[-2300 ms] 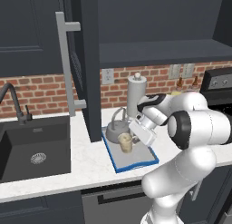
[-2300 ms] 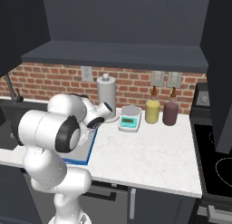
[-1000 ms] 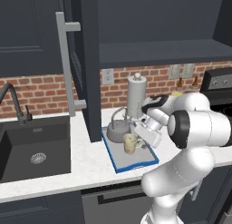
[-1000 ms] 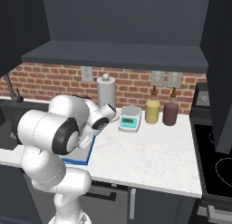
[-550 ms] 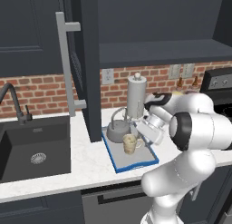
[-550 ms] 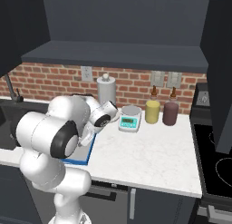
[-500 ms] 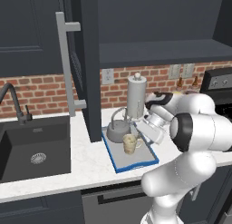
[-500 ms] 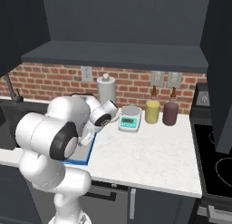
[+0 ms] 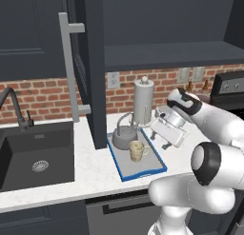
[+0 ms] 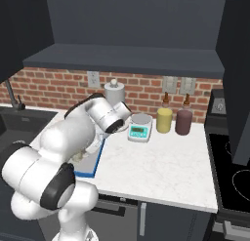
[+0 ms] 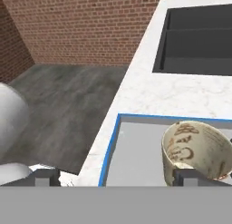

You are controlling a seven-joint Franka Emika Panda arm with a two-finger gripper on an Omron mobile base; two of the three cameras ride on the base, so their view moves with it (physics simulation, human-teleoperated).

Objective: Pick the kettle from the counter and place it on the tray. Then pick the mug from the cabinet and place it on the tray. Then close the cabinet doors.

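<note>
Cream mug [image 9: 137, 151] w/ brown mottling, grey tray [image 9: 125, 171] w/ blue rim, grey kettle [image 9: 124, 139].

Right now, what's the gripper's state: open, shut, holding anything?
Gripper: open, holding nothing; the mug stands free on the tray.

The pincer [image 9: 163, 135] has let go of the mug [image 9: 137, 151] and drawn back.
</note>
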